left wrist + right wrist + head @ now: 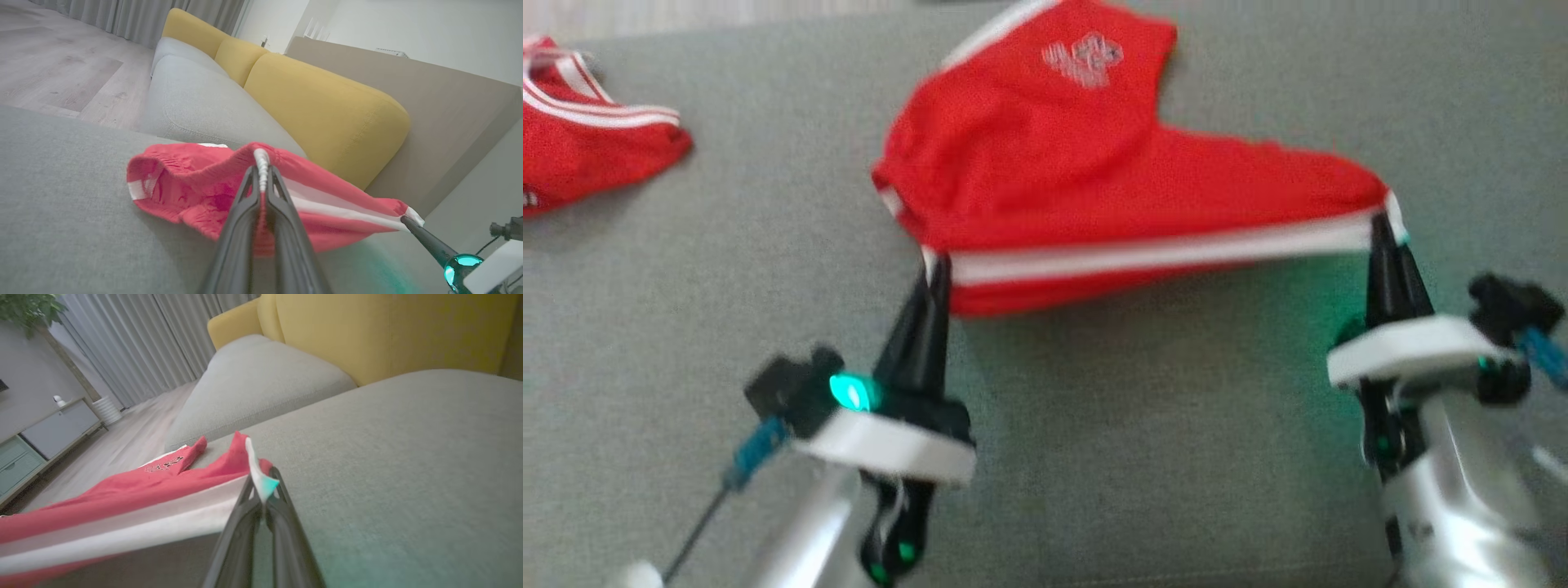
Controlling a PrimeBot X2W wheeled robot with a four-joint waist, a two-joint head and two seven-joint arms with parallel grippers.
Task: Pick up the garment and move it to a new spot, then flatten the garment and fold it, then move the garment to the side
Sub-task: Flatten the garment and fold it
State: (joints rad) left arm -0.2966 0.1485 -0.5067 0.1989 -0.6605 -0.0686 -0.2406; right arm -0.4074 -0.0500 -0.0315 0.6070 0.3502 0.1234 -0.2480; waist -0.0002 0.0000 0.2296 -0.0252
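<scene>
The garment (1078,171) is a pair of red shorts with white side stripes and a pale logo, lying partly lifted on the grey cushion (1094,425). My left gripper (935,269) is shut on its near left corner, by the elastic waistband (261,157). At the near right corner my right gripper (1384,224) is shut on the white stripe edge (255,473). The striped edge is stretched taut between the two grippers. The left wrist view has the garment (184,183) bunched ahead of my fingers, and the right gripper (406,220) pinching its far corner. The garment (122,498) trails left in the right wrist view.
A second red garment (580,139) with white stripes lies at the far left of the cushion. Yellow back cushions (318,110) and a grey sofa seat (196,102) stand beyond. Wooden floor (53,69), curtains (135,347) and a low cabinet (45,433) lie past the sofa.
</scene>
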